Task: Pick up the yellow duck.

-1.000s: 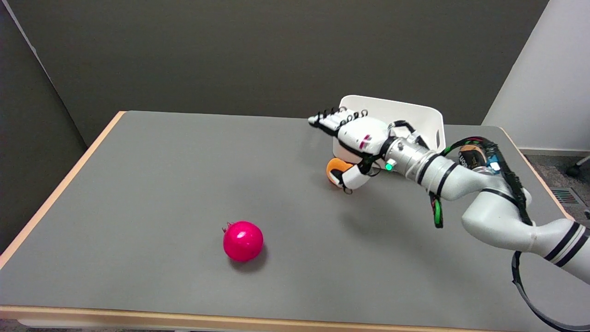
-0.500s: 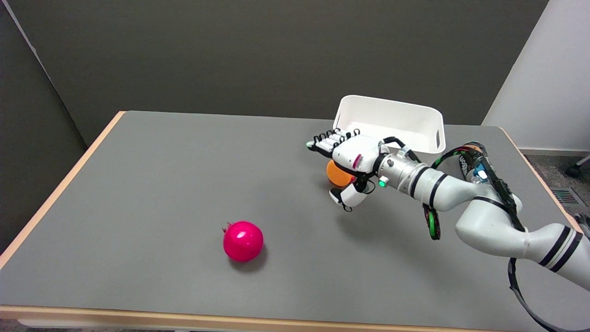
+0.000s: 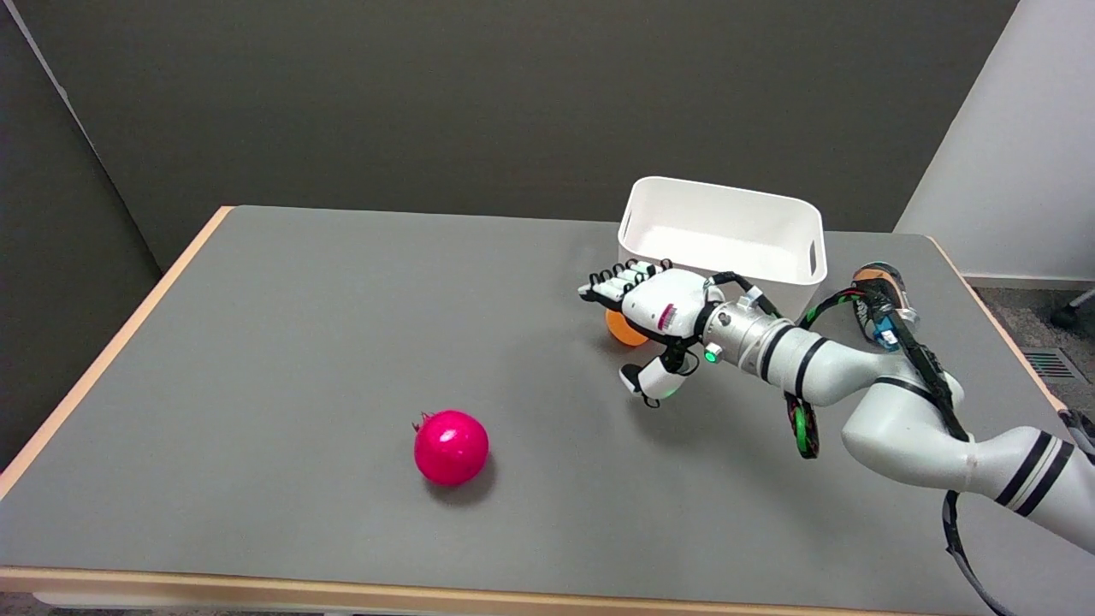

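Fingers (image 3: 618, 283) were seen extended and apart from the thumb, right of centre in the frame, with nothing held. The right hand (image 3: 654, 321) was held over the yellow duck (image 3: 622, 328), of which only an orange-yellow part showed beneath the palm; contact could not be judged. The duck lay on the grey table (image 3: 299, 342), just below the white bin (image 3: 723, 231). A pink ball (image 3: 451, 447) was noted lower centre.

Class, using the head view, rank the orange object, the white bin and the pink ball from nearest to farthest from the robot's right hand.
Measured from the right hand:
1. Orange object: directly under the hand, partly hidden by it.
2. White bin: just behind the hand, toward the table's far side.
3. Pink ball: far off to the left, near the front edge.
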